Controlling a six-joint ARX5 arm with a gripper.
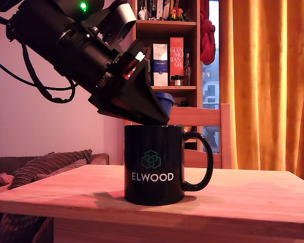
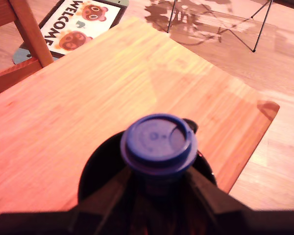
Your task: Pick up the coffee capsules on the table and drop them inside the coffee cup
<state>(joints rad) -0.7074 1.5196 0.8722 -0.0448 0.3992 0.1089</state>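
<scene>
The black coffee cup [image 1: 154,164] with white "ELWOOD" lettering and a teal logo stands upright on the light wooden table [image 1: 243,195], handle toward the exterior view's right. Just above its rim hangs my gripper [image 1: 159,112], tilted down from the exterior view's upper left and shut on a blue coffee capsule [image 1: 164,103]. In the wrist view the blue capsule [image 2: 158,142] sits between my dark fingers [image 2: 203,188], directly over the cup's dark opening [image 2: 100,169]. No other capsules show on the table.
A wooden chair back [image 1: 202,119] stands behind the table, with a bookshelf [image 1: 167,50] and orange curtains [image 1: 266,81] beyond. A sofa with a striped cushion [image 1: 45,167] lies at the exterior view's left. The wrist view shows a welcome mat [image 2: 81,22] on the floor.
</scene>
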